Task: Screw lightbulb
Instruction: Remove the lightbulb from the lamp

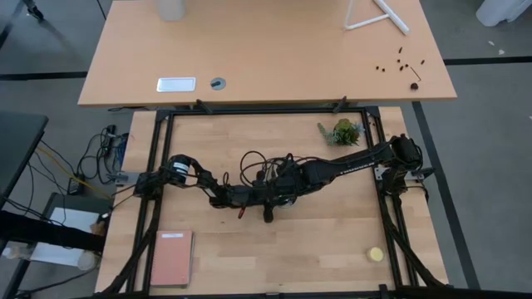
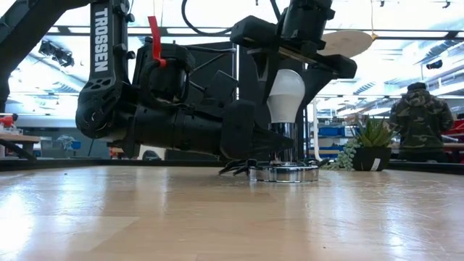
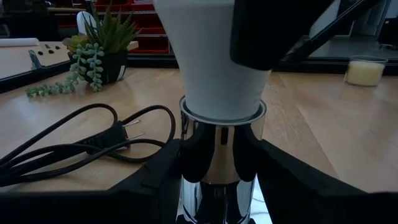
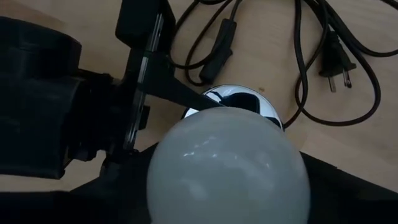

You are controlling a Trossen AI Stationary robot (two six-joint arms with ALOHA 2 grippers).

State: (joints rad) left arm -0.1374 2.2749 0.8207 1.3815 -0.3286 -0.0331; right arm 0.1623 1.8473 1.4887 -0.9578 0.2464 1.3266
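The white lightbulb (image 2: 286, 94) stands upright with its narrow end down in the chrome socket (image 2: 284, 172), near the middle of the table. My left gripper (image 3: 217, 180) reaches in level from the table's left and is shut on the socket. My right gripper (image 2: 286, 76) comes down from above and is shut on the bulb (image 4: 227, 165). In the high view both grippers (image 1: 281, 193) meet over the socket and hide the bulb. My left gripper pinches the socket's upright chrome neck (image 3: 193, 155) between its two fingers, just under the bulb's lower rim. The fingers (image 3: 155, 180) come in level from the table's left. The socket's round base (image 2: 290, 174) rests flat on the table. My right gripper has the bulb's wide round top (image 4: 161, 180) between its two fingers, one on each side. They come steeply from above. The bulb stands upright, its lower end inside the socket's neck (image 3: 221, 115).
The socket's black cord and plug (image 4: 333, 56) lie coiled on the table behind the socket. A small potted plant (image 1: 342, 131) stands at the far right, a yellow candle (image 1: 376, 254) near right, a pink notebook (image 1: 172, 257) near left. A person (image 2: 420, 119) stands in the room beyond.
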